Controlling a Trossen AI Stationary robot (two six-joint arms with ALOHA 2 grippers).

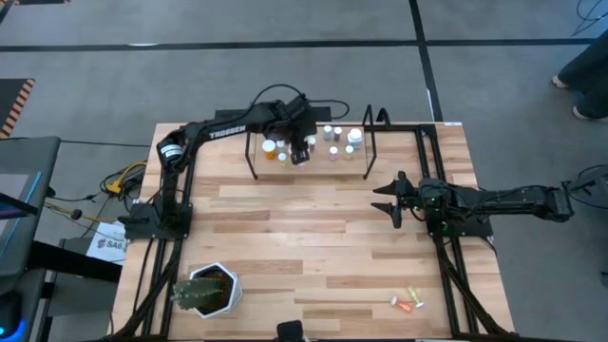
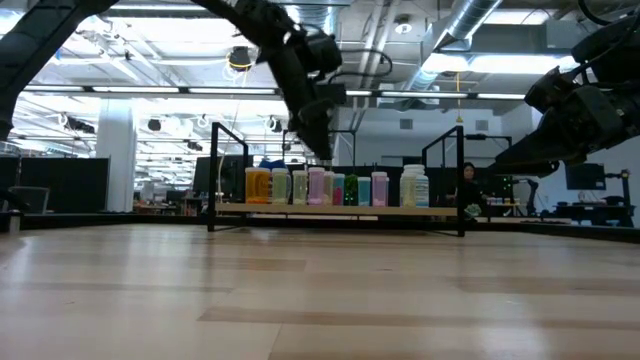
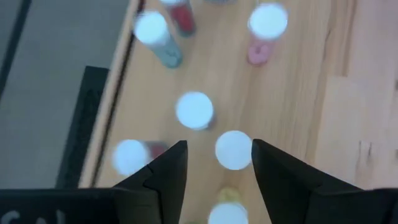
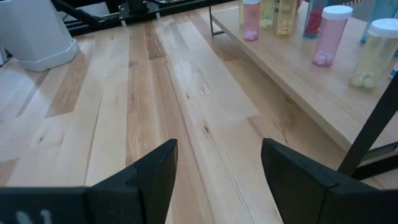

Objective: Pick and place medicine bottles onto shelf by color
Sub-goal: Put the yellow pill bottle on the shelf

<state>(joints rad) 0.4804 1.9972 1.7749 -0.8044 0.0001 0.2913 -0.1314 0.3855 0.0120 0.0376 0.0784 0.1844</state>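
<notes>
high: overhead | low: tabletop level | wrists: close | shared: shelf [image 1: 313, 157]

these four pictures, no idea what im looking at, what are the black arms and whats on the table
They show one moment from four cameras: one overhead, one at table height, and one on each arm's wrist. The black arms are two robot arms, each ending in a two-finger hand. The left hand hangs over the shelf, a small wooden plank in a black frame at the table's far edge. Its fingers are parted over a white-capped bottle, seen from above; they don't look clamped on it. More medicine bottles stand in a row on the shelf. The right hand waits open and empty over the table. A potted plant and a few small bottles sit at the near edge.
</notes>
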